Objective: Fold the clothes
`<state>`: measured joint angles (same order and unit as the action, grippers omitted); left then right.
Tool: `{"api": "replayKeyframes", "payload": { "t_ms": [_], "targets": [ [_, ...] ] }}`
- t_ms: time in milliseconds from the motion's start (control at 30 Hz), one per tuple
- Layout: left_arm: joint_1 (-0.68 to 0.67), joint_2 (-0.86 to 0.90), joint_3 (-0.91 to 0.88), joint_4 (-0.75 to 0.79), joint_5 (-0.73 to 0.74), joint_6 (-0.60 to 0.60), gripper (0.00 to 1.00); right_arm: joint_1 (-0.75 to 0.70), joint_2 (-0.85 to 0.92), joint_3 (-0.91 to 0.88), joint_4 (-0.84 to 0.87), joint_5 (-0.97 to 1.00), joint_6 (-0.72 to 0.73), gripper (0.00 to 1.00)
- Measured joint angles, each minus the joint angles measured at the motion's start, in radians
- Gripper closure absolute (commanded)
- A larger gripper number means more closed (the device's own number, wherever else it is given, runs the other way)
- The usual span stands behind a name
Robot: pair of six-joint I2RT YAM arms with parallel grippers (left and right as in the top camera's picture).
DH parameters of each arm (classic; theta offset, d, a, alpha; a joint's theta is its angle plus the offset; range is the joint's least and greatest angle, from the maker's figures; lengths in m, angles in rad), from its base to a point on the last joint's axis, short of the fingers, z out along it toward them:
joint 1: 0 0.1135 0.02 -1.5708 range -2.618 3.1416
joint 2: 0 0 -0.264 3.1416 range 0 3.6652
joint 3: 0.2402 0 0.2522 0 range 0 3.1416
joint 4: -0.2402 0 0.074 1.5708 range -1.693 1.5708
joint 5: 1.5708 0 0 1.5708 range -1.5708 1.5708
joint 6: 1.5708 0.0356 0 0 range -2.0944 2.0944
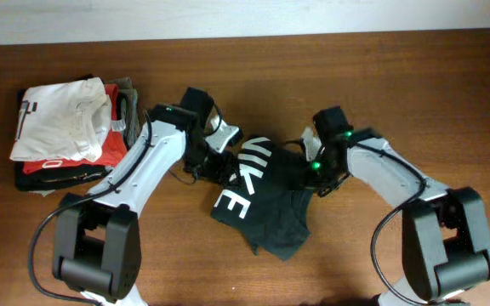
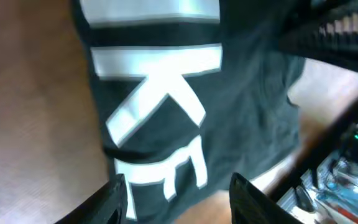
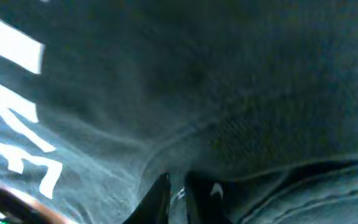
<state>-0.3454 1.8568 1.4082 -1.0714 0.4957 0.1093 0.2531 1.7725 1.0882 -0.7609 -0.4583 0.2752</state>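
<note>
Table: we see one brown wooden table (image 1: 449,102) that fills nearly all of the overhead view. It has a smooth grain, and a bare part also shows at the left of the left wrist view (image 2: 23,124).
Room: only a pale strip (image 1: 228,17) shows beyond the table's far edge. We cannot tell whether it is wall or floor.
T-shirt: the dark charcoal T-shirt (image 1: 266,212) is at table centre between the two arms. It is crumpled and unfolded, with its lower part bunched toward the near edge.
Arms: the left arm (image 1: 134,170) and right arm (image 1: 390,170) are white, and both reach in toward the shirt.
Stack: a stack of folded clothes (image 1: 66,140) sits at the far left, well apart from the shirt. A white garment (image 1: 58,119) is on top, with a red garment (image 1: 113,151) under it.
Left gripper: the left gripper (image 2: 179,199) has its fingers (image 2: 114,199) spread wide, with nothing between them. The shirt lies beyond it. In the overhead view it is at the shirt's left edge (image 1: 213,161).
Right gripper: the right gripper (image 3: 178,196) has its fingers (image 3: 157,199) drawn narrow, and a ridge of shirt fabric runs into them, pinched. In the overhead view it is at the shirt's right edge (image 1: 315,177).
Letters: white block letters (image 1: 245,174) face up.
Left wrist only: the letters (image 2: 160,93) look large and blurred, and the right arm's green light (image 2: 356,137) shows at the right.
Right wrist only: the fabric weave (image 3: 229,93) fills most of the frame, with a bit of bare table visible at the lower left. The letters (image 3: 17,56) are at the left edge.
Overhead only: the stack, the pale strip and both arms whole.
</note>
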Motion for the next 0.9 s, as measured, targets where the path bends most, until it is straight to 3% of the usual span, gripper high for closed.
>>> {"api": "replayKeyframes", "payload": {
  "t_ms": [33,100,167,200,267,333,467,567,600,667,700,767,867,900],
  "targets": [
    [0.0,0.0,-0.008,-0.03,0.019,0.003,0.59,0.0,0.0,-0.018,0.016,0.001,0.048,0.85],
    [0.0,0.0,-0.01,-0.049,0.035,0.006,0.63,0.0,0.0,-0.029,0.034,0.028,0.126,0.84],
    [0.0,0.0,-0.011,-0.103,0.039,0.007,0.64,0.0,0.0,-0.028,0.036,0.034,0.112,0.84],
    [0.0,0.0,-0.011,-0.147,0.039,0.007,0.78,0.0,0.0,-0.028,0.033,0.02,0.085,0.84],
    [0.0,0.0,-0.028,-0.15,0.027,-0.003,0.88,0.0,-0.005,-0.006,0.03,0.001,0.035,0.84],
    [-0.006,-0.001,-0.132,-0.068,0.023,-0.078,1.0,0.0,-0.045,0.047,0.033,-0.008,0.011,0.84],
    [-0.031,-0.001,-0.286,0.174,-0.025,-0.298,1.0,0.0,-0.068,0.064,0.024,-0.016,0.007,0.84],
    [-0.01,0.0,-0.306,0.417,-0.272,-0.384,0.99,0.0,-0.068,0.065,0.021,-0.019,0.007,0.83],
    [0.004,0.0,-0.31,0.513,-0.325,-0.39,0.91,0.0,-0.068,0.065,0.018,-0.019,0.006,0.81],
    [0.066,0.015,-0.288,0.65,-0.338,-0.399,0.51,0.0,-0.068,0.065,0.037,-0.019,0.002,0.81],
    [0.09,0.018,-0.258,0.629,-0.304,-0.402,0.45,0.0,-0.068,0.065,0.04,-0.019,0.001,0.81],
    [0.11,0.024,-0.142,0.468,-0.194,-0.405,0.38,0.002,-0.068,0.065,0.041,-0.019,0.002,0.81],
    [0.152,0.025,0.011,0.179,-0.094,-0.361,0.07,0.056,-0.018,0.066,0.071,-0.026,0.002,0.81],
    [0.16,0.025,0.017,0.111,-0.107,-0.337,0.05,0.088,0.016,0.066,0.094,-0.031,0.009,0.82]
  ]
}}
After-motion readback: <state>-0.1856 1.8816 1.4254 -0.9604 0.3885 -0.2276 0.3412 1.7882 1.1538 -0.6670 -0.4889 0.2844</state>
